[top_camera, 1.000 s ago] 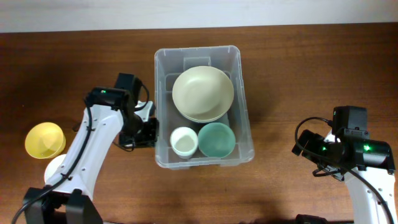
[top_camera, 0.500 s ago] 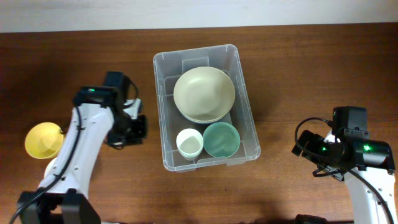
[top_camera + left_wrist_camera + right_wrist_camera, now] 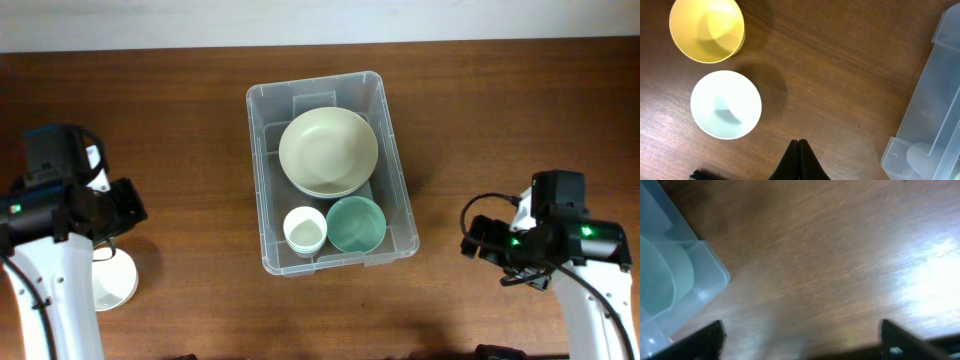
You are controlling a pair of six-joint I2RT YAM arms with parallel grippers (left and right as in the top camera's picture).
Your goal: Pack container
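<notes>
After the left gripper (image 3: 799, 146) swung left, away from the container (image 3: 315, 79), it hung shut and empty above the white bowl (image 3: 726, 104), yellow bowl (image 3: 706, 30) just beyond. Container sat mid-table, part-filled; those two looked next to pack. Right gripper (image 3: 802, 337) was spread wide, empty.

The left arm (image 3: 50, 215) hides the yellow bowl (image 3: 706, 30) overhead; the right wrist view blurs the container (image 3: 701, 271).

A yellow bowl (image 3: 706, 31) and a white bowl (image 3: 726, 104) stand upright and empty, just beside each other, on the wooden counter (image 3: 840, 75).
</notes>
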